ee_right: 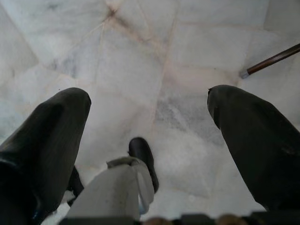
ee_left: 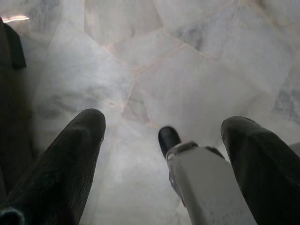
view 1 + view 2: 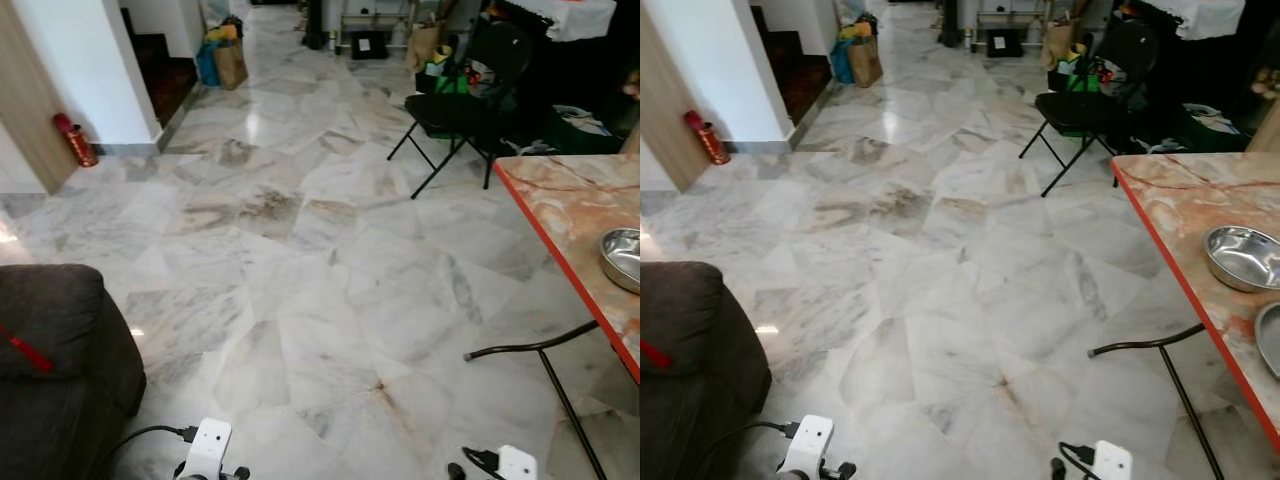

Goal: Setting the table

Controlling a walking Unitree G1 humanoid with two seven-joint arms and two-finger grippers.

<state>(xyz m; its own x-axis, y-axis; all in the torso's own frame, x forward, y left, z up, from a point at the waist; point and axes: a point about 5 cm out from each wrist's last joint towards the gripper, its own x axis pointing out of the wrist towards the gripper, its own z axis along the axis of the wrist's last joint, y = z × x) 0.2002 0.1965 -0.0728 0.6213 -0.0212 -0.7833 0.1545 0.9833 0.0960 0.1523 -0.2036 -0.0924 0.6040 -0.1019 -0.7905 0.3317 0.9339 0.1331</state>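
The task is judged to be at an early stage: nothing is carried, and the table (image 3: pixel 1200 215), with its orange marbled top and red edge, is seen at the right edge of the head views, off to the side. A steel bowl (image 3: pixel 1243 257) already rests on it at mid right, and the rim of a second dish (image 3: pixel 1270 338) is seen just below. The left gripper (image 2: pixel 161 136) and the right gripper (image 1: pixel 147 122) hang low over the marble floor (image 3: pixel 300 260), fingers spread wide and empty. A dark sofa (image 3: pixel 55 350) sits at lower left; a black folding chair (image 3: pixel 465 95) stands at upper right beyond the table; a red extinguisher (image 3: pixel 75 140) leans at upper left. The table's thin metal leg (image 3: pixel 545 350) juts onto the floor and could catch a step.
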